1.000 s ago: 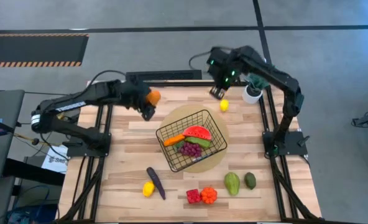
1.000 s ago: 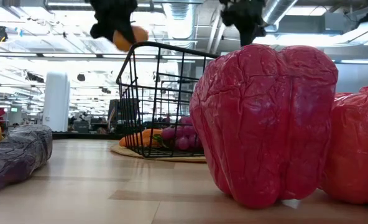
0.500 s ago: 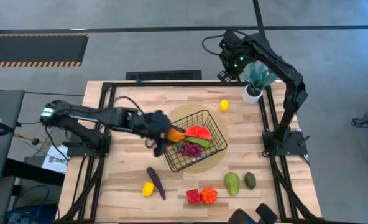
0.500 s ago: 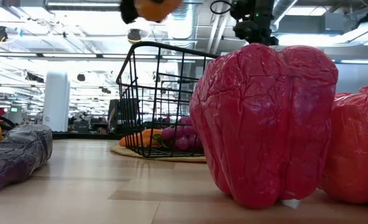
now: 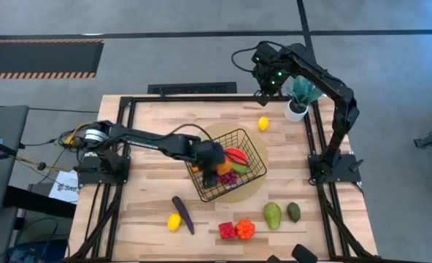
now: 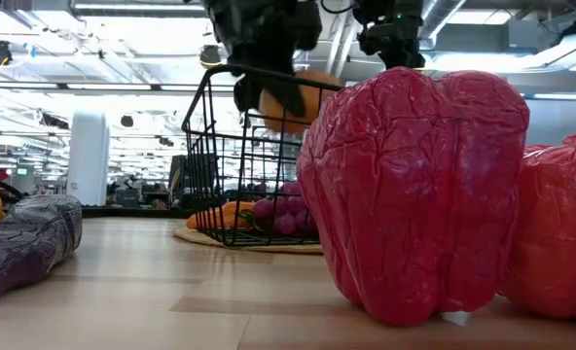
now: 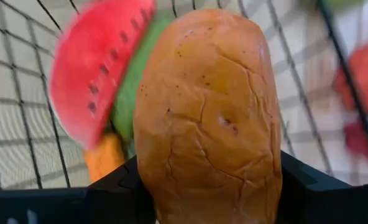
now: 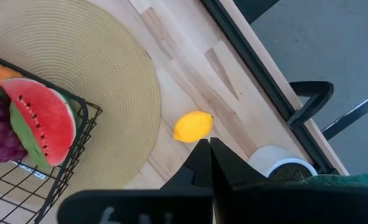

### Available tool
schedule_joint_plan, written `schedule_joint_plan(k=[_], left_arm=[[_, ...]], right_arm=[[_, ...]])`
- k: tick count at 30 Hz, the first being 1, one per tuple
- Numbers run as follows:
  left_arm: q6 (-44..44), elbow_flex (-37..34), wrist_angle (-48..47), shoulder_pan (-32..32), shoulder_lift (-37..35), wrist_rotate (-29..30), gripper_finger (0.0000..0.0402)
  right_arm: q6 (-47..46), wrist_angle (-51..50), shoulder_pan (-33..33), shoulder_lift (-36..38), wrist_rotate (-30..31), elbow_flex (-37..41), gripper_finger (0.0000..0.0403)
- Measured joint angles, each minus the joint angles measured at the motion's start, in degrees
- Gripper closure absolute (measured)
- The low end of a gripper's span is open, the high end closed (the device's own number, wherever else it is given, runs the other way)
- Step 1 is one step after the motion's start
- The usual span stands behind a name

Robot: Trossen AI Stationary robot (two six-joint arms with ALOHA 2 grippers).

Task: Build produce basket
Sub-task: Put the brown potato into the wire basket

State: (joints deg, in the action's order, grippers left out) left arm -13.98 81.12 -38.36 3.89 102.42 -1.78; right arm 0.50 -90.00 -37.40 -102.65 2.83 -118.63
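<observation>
The black wire basket (image 5: 263, 165) stands on a round tan mat (image 5: 254, 191) and holds a watermelon slice (image 7: 91, 68), a carrot (image 7: 106, 158) and grapes (image 5: 228, 177). My left gripper (image 5: 217, 168) reaches into it from the table's left, shut on an orange fruit (image 7: 209, 118) that hangs just under the rim (image 6: 269, 76) in the low view. My right gripper (image 8: 209, 144) is shut and empty, high over the table's far edge. Below it a lemon (image 8: 193, 126) lies on the wood. My left gripper pinches the orange fruit's two opposite sides (image 7: 151, 180) between its two fingers (image 7: 112, 190). The fingers slant down from the table's left. The fruit is lifted clear, over the produce in the basket.
Near the front edge lie a purple eggplant (image 5: 183, 214), a lemon (image 5: 174, 221), a red pepper (image 5: 227, 230), an orange pepper (image 5: 245, 229) and two green avocados (image 5: 273, 215). A potted plant (image 5: 298, 102) stands at the far right corner.
My left gripper has carried the orange fruit from the table's far left toward the right and near side, and down into the basket's opening. My right gripper has drawn back a little toward the far edge, still shut.
</observation>
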Motion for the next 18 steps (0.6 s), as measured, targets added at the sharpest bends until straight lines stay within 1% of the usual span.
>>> schedule_joint_plan(k=[2,4,7,10,13,18], left_arm=[[1.93,1.80,-2.24,0.23,1.49,-1.26,0.0218],[4.18,2.92,-3.25,0.26,2.59,-3.82,0.0218],[7.13,3.22,-3.94,0.18,2.79,-8.42,0.0218],[9.10,3.26,-5.37,0.23,2.79,-11.69,0.0218],[10.63,3.26,-7.28,0.18,2.79,-13.38,0.0218],[13.12,2.96,-8.60,0.12,3.77,-13.42,0.0218]], right_arm=[[0.07,0.00,0.02,0.02,-0.02,0.00,0.0400],[0.19,0.01,0.02,0.00,-0.02,0.00,0.0400],[0.19,0.02,0.00,0.00,-0.02,0.00,0.0399],[0.19,0.02,0.00,0.00,-0.02,0.00,0.0397],[0.19,0.04,0.00,0.00,-0.02,0.00,0.0398],[0.05,0.05,0.13,0.00,-0.02,0.00,0.0398]])
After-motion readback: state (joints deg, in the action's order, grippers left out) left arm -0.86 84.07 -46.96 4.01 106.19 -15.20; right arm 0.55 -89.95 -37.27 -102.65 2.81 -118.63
